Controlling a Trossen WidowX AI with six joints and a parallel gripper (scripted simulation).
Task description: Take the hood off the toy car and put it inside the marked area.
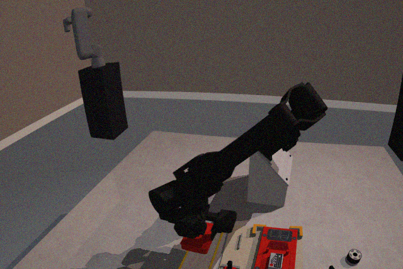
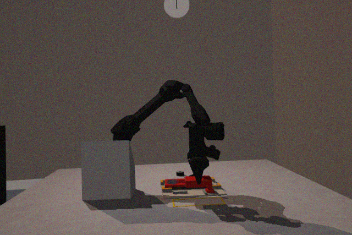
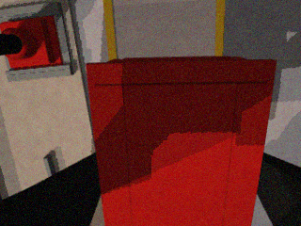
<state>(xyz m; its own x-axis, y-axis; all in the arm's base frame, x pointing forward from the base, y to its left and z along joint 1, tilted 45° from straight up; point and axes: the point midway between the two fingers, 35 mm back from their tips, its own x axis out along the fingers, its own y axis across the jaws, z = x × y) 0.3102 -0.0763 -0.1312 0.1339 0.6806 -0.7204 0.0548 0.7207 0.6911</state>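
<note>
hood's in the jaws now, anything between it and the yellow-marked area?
Nothing visible. The gripper is shut on the red hood, and past the hood's far edge the wrist view shows the yellow-marked area with only bare surface between its lines. The toy car sits off to one side.

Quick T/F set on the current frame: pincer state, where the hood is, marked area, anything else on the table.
1. The pincer is shut on the red hood. True.
2. The hood already lies flat inside the yellow-outlined area, released. False: it is held between the fingers, not let go.
3. The marked area is outlined in blue. False: its outline is yellow.
4. A small black wheel lies on the table apart from the toy car. True.
5. The arm's base sits on a grey block. True.
</note>
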